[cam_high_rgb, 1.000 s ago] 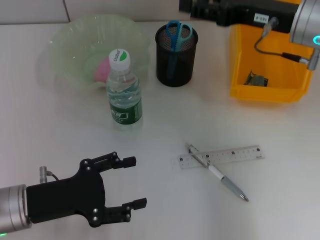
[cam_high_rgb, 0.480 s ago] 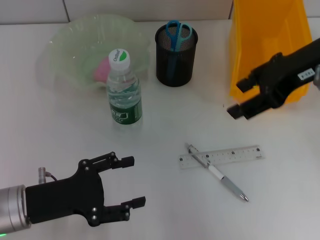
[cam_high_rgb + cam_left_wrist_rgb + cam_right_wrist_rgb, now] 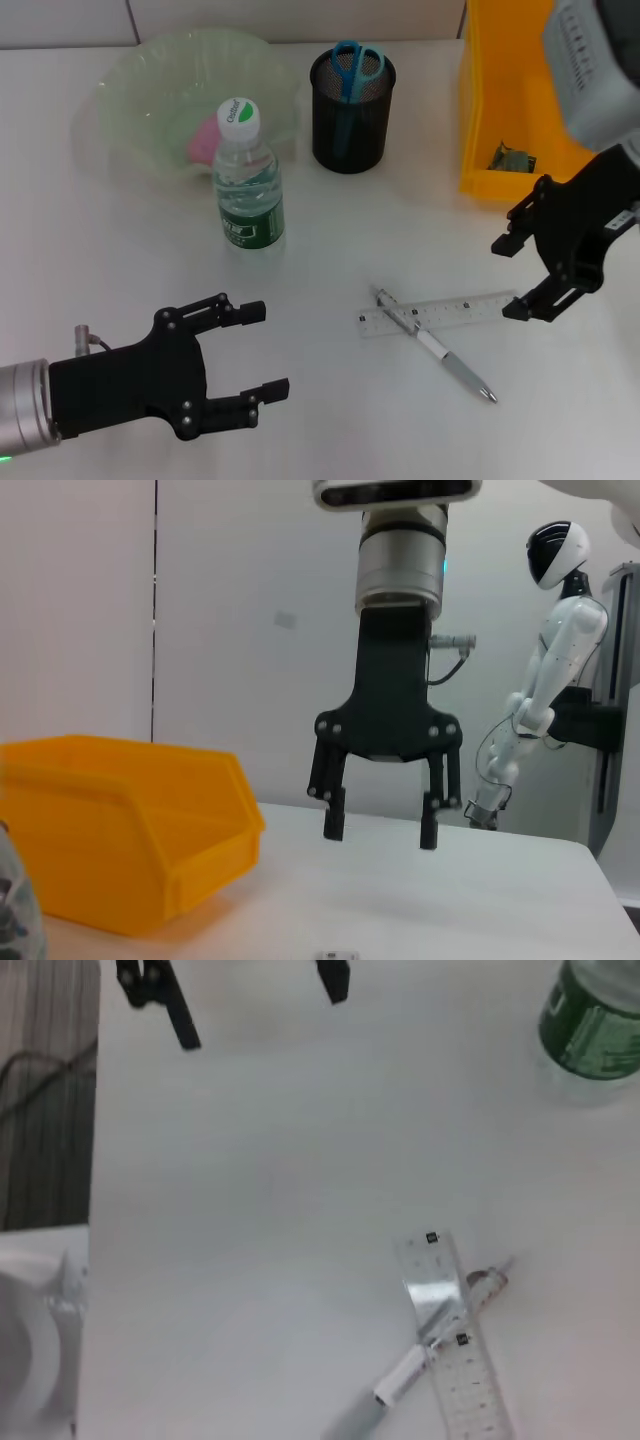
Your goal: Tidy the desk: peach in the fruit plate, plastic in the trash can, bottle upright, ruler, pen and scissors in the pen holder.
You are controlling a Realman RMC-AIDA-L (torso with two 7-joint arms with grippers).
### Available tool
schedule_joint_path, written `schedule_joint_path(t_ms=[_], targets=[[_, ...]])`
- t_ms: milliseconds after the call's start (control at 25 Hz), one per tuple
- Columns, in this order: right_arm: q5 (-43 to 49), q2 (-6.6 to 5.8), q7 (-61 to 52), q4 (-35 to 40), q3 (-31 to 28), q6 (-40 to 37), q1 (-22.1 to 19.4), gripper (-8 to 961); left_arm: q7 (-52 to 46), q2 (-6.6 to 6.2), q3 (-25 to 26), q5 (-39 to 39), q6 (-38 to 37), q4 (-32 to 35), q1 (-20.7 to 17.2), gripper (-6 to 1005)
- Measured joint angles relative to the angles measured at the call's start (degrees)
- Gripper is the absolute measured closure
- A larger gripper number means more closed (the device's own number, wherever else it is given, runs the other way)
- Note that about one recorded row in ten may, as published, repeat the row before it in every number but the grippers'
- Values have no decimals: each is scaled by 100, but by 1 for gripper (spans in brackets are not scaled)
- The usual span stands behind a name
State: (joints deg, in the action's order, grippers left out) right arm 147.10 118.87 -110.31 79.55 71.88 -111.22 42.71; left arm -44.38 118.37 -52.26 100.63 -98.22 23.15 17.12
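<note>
- The right tool [image 3: 527, 278], jaws wide and empty, hangs just off the ruler's [image 3: 465, 310] outer end.
- The ruler lies crosswise toward the robot's right, one pen [image 3: 436, 346] slanting over its left end.
- The left tool [image 3: 258, 350], also wide, hovers over bare counter [image 3: 330, 430], farther away.
- Counted: one ruler, one pen.

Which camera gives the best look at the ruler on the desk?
The head view: the whole ruler lies flat on the desk with the pen crossing over its left part. The right wrist view shows the ruler closer but cut off at the picture's edge. The left wrist view does not clearly show it.
</note>
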Motion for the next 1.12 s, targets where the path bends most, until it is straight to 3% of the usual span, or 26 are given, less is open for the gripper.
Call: schedule_joint_path(t_ms=[80,200,360,560,1120], targets=[[28,9,13,-8,139,93,-1,241,-12,6,38,0,5,-2,12,200],[236,40,141,-35,812,479,-16,245,-97,8,123,0,-58,-3,19,200],[274,46,414,-130,970,649,-5,249,-211,4,193,0,-77,2,13,200],[-315,60,988,-175,991,1017,-20,253,-176,15,332,1,-82,-3,-44,200],[-1111,70,955,-844,1542,1449,88,266,-186,13,306,30,-108,41,-7,200]])
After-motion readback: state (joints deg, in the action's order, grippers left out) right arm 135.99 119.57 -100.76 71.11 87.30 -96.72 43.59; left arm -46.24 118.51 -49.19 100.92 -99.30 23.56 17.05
